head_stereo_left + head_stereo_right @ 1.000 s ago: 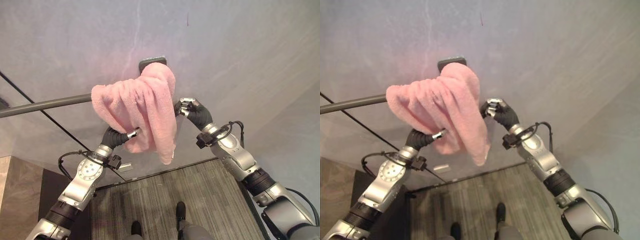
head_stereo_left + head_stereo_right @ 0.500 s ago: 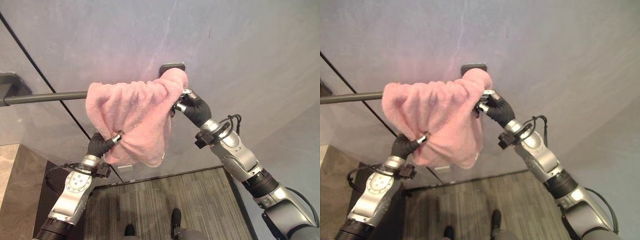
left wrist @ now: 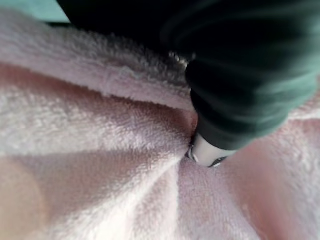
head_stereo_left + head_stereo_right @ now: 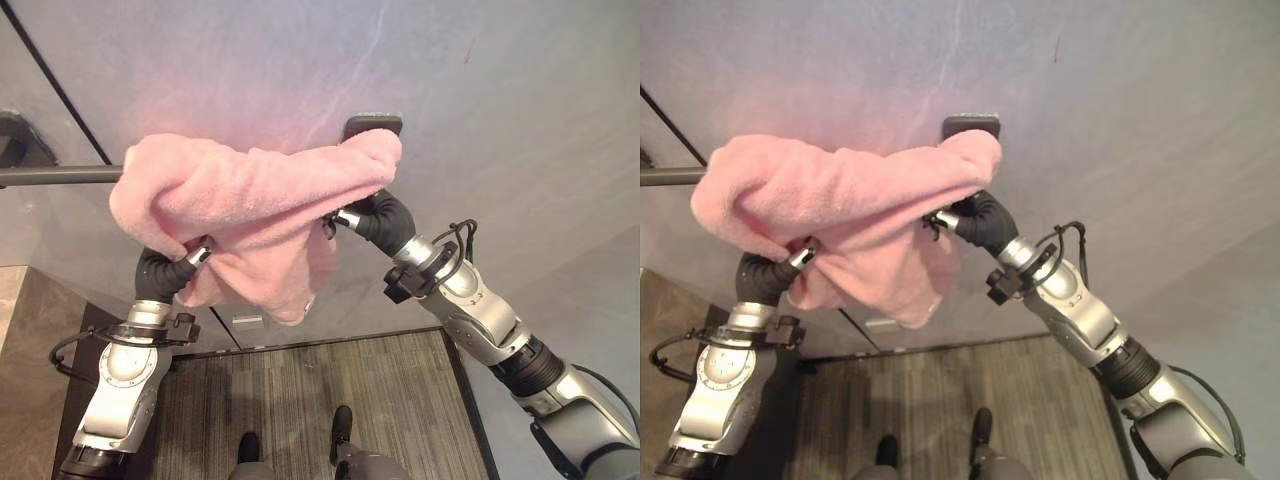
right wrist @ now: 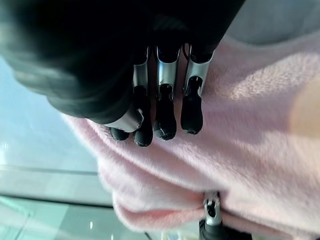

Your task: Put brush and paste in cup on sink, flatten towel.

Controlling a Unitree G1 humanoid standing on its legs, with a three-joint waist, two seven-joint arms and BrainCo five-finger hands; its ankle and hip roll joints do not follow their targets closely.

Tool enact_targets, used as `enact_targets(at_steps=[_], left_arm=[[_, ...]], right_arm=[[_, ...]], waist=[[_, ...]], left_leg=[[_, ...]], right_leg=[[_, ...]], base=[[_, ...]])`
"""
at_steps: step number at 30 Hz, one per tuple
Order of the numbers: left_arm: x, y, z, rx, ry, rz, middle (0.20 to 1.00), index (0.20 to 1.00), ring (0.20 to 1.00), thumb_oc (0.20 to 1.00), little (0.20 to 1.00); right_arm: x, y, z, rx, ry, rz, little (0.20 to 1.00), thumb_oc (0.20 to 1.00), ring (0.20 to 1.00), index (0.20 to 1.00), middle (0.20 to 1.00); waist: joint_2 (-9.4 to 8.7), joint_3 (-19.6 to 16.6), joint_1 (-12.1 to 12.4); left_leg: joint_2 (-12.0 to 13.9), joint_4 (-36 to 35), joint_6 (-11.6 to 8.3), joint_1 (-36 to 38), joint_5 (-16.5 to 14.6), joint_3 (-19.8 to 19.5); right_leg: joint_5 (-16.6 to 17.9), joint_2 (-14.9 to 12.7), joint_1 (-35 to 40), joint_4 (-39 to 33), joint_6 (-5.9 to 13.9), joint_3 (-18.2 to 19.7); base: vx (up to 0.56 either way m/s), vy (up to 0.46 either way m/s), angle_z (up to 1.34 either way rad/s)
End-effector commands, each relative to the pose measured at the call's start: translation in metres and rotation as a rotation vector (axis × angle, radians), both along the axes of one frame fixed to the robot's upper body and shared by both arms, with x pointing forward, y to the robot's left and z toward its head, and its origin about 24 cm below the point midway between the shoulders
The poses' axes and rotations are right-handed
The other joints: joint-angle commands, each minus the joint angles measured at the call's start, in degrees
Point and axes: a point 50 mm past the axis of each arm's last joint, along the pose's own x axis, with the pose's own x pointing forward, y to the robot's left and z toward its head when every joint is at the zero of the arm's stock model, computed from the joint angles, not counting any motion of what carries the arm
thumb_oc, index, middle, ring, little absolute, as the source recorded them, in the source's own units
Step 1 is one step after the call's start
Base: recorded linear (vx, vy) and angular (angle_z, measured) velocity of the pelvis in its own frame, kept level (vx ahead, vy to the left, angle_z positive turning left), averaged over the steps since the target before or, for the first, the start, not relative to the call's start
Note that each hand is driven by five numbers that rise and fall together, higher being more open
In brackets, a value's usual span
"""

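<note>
The pink towel (image 4: 250, 195) hangs bunched over the grey rail (image 4: 55, 176), its long axis along the rail, its right end up by the dark wall mount (image 4: 373, 124), so flattening it looks to mean drawing cloth outward both ways. The left robot hand (image 4: 170, 270) sits under the left bulge, fingers buried in a fold (grip unreadable). The right robot hand (image 5: 160, 107) reaches in beneath the right end, its fingers closed against the cloth.
</note>
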Motion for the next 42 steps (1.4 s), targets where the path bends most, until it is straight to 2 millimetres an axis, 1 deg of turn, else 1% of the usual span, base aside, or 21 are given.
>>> enact_targets(at_steps=[1,2,5,6,7,9,14,15,17,19,22,25,28,31,33,35,36,38,39,40,42], left_arm=[[0.000,0.011,-0.010,-0.009,0.031,0.052,0.200,0.200,0.200,0.200,0.200],[0.003,0.012,-0.017,0.031,0.061,0.080,0.200,0.200,0.200,0.200,0.200],[0.004,0.007,-0.012,0.030,0.037,0.059,0.200,0.200,0.200,0.200,0.200],[0.004,0.005,-0.007,0.023,0.015,0.050,0.200,0.200,0.200,0.200,0.200],[0.003,0.004,-0.002,0.014,-0.009,0.046,0.200,0.200,0.200,0.200,0.200],[-0.004,-0.001,0.019,-0.027,-0.109,0.014,0.200,0.200,0.200,0.200,0.200],[-0.014,-0.017,0.052,-0.059,-0.267,-0.088,0.200,0.200,0.200,0.200,0.200],[-0.014,-0.017,0.052,-0.059,-0.267,-0.088,0.200,0.200,0.200,0.200,0.200],[-0.020,-0.027,0.072,-0.049,-0.359,-0.154,0.200,0.200,0.200,0.200,0.200],[-0.024,-0.034,0.082,-0.054,-0.406,-0.202,0.200,0.200,0.200,0.200,0.200],[-0.025,-0.036,0.080,-0.062,-0.395,-0.213,0.200,0.200,0.200,0.200,0.200],[-0.025,-0.031,0.069,-0.053,-0.337,-0.180,0.200,0.200,0.200,0.200,0.200],[-0.022,-0.021,0.052,-0.078,-0.251,-0.128,0.200,0.200,0.200,0.200,0.200],[-0.019,-0.003,0.024,-0.079,-0.117,-0.017,0.200,0.200,0.200,0.200,0.200],[-0.018,0.000,0.021,-0.073,-0.101,-0.002,0.200,0.200,0.200,0.200,0.200],[-0.016,0.006,0.012,-0.058,-0.060,0.044,0.200,0.200,0.200,0.200,0.200],[-0.016,0.008,0.011,-0.052,-0.058,0.057,0.200,0.200,0.200,0.200,0.200],[-0.015,0.007,0.009,-0.044,-0.047,0.059,0.200,0.200,0.200,0.200,0.200],[-0.016,0.008,0.006,-0.031,-0.036,0.064,0.200,0.200,0.200,0.200,0.200],[-0.016,0.008,0.006,-0.031,-0.035,0.062,0.200,0.200,0.200,0.200,0.200],[-0.016,0.010,0.002,-0.013,-0.017,0.073,0.200,0.200,0.200,0.200,0.200]], right_arm=[[-0.015,0.015,0.048,-0.043,-0.277,0.075,0.200,0.200,0.200,0.200,0.200],[-0.009,0.016,0.044,-0.067,-0.284,0.022,0.200,0.200,0.200,0.200,0.200],[-0.013,0.021,0.046,0.001,-0.263,0.058,0.200,0.200,0.200,0.200,0.200],[-0.018,0.023,0.051,0.024,-0.287,0.079,0.200,0.200,0.200,0.200,0.200],[-0.022,0.023,0.056,0.044,-0.315,0.076,0.200,0.200,0.200,0.200,0.200],[-0.040,0.015,0.077,0.132,-0.419,0.099,0.200,0.200,0.200,0.200,0.200],[-0.058,0.004,0.086,0.248,-0.471,0.108,0.200,0.200,0.200,0.200,0.200],[-0.058,0.003,0.086,0.249,-0.471,0.107,0.200,0.200,0.200,0.200,0.200],[-0.071,0.001,0.090,0.253,-0.520,0.137,0.200,0.200,0.200,0.200,0.200],[-0.075,-0.001,0.090,0.236,-0.524,0.154,0.200,0.200,0.200,0.200,0.200],[-0.077,-0.004,0.085,0.194,-0.507,0.161,0.200,0.200,0.200,0.200,0.200],[-0.071,-0.002,0.074,0.130,-0.442,0.167,0.200,0.200,0.200,0.200,0.200],[-0.061,0.007,0.056,0.060,-0.340,0.184,0.200,0.200,0.200,0.200,0.200],[-0.048,0.013,0.032,-0.023,-0.244,0.154,0.200,0.200,0.200,0.200,0.200],[-0.048,0.012,0.030,-0.041,-0.250,0.145,0.200,0.200,0.200,0.200,0.200],[-0.042,0.004,0.019,-0.035,-0.228,0.048,0.818,0.818,0.818,0.818,0.818],[-0.042,-0.002,0.018,-0.032,-0.240,0.003,1.000,1.000,1.000,1.000,1.000],[-0.040,-0.014,0.006,-0.005,-0.190,-0.071,1.000,1.000,1.000,1.000,1.000],[-0.039,-0.021,-0.004,-0.003,-0.139,-0.096,1.000,1.000,1.000,1.000,1.000],[-0.039,-0.021,-0.004,-0.002,-0.138,-0.097,1.000,1.000,1.000,1.000,1.000],[-0.040,-0.037,-0.019,-0.047,-0.095,-0.171,1.000,1.000,1.000,1.000,1.000]], waist=[[-1.34,-0.81,1.02],[-1.34,-0.72,1.00],[-1.25,-0.57,0.94],[-1.32,-0.68,0.86],[-1.39,-0.78,0.77],[-1.44,-0.95,0.27],[-1.57,-1.62,-1.02],[-1.59,-1.60,-0.97],[-1.59,-1.93,-1.87],[-1.76,-2.20,-2.41],[-2.06,-2.60,-2.95],[-2.10,-2.65,-2.89],[-2.35,-2.24,-2.29],[-2.70,-1.26,-1.10],[-2.82,-1.10,-0.86],[-3.00,-0.60,-0.63],[-3.04,-0.50,-0.72],[-3.05,-0.34,-1.01],[-3.14,-0.30,-1.17],[-3.16,-0.37,-1.09],[-3.26,-0.39,-1.58]], left_leg=[[-0.99,0.11,0.37,-2.81,3.84,1.21],[-1.08,0.11,0.54,-2.67,3.71,1.37],[-1.09,0.11,0.74,-2.33,3.57,1.64],[-1.11,0.11,0.80,-2.16,3.44,1.78],[-1.14,0.11,0.86,-1.98,3.29,1.82],[-1.16,0.11,0.95,-1.80,3.03,1.95],[-1.09,0.11,1.17,-0.88,2.41,2.45],[-1.09,0.11,1.17,-0.83,2.39,2.46],[-1.08,0.11,1.24,-0.30,2.05,2.81],[-1.06,0.11,1.26,0.16,1.83,3.13],[-1.07,0.11,1.38,0.71,1.51,3.56],[-1.15,0.11,1.54,0.82,1.50,3.81],[-1.34,0.11,1.76,0.55,1.63,3.91],[-1.65,0.11,2.02,-0.14,1.91,3.68],[-1.75,0.11,2.09,-0.34,1.93,3.58],[-2.05,0.11,2.31,-1.00,1.94,3.41],[-2.12,0.11,2.38,-1.18,1.98,3.45],[-2.25,0.11,2.45,-1.46,2.03,3.49],[-2.30,0.11,2.54,-1.54,2.02,3.59],[-2.31,0.11,2.54,-1.55,2.02,3.60],[-2.46,0.11,2.67,-1.58,1.95,3.74]], right_leg=[[-3.91,-4.95,3.98,-0.02,6.97,2.47],[-3.83,-5.00,4.05,-0.02,6.97,2.61],[-3.84,-5.06,4.13,-0.02,7.06,2.94],[-3.90,-5.05,4.20,-0.02,7.13,3.07],[-3.96,-5.04,4.32,-0.02,7.16,3.25],[-4.06,-5.01,4.45,-0.02,7.24,3.48],[-4.09,-4.87,4.90,-0.02,7.32,3.96],[-4.10,-4.87,4.93,-0.02,7.33,3.98],[-4.19,-4.78,5.02,0.32,7.37,4.40],[-4.27,-4.78,5.14,0.44,7.44,4.52],[-4.26,-4.81,5.39,0.41,7.57,4.84],[-4.13,-4.90,5.38,0.34,7.63,5.01],[-3.80,-5.02,5.11,0.14,7.72,4.97],[-3.22,-5.28,4.60,0.00,7.87,4.81],[-3.13,-5.39,4.47,-0.01,7.92,4.72],[-2.83,-5.72,4.00,-0.02,8.19,4.57],[-2.71,-5.81,3.83,-0.02,8.31,4.50],[-2.47,-6.00,3.49,-0.02,8.45,4.52],[-2.36,-6.08,3.36,-0.02,8.52,4.63],[-2.37,-6.09,3.34,-0.02,8.52,4.63],[-2.19,-6.18,3.14,-0.02,8.68,4.90]], base=[[0.01,0.032,-0.02],[0.00,0.000,0.00],[0.01,0.014,-0.03],[0.03,0.021,-0.08],[0.04,0.019,-0.08],[0.04,0.014,-0.05],[0.03,0.013,-0.02],[0.02,0.014,-0.04],[0.03,0.025,-0.06],[0.03,0.024,-0.08],[0.02,0.023,-0.08],[0.00,0.022,-0.06],[-0.01,0.008,-0.01],[-0.05,0.029,-0.02],[-0.02,0.009,0.01],[-0.04,0.026,0.02],[-0.03,0.033,0.03],[-0.03,0.037,0.02],[0.00,0.000,0.00],[0.00,0.000,0.00],[0.00,0.016,0.00]])
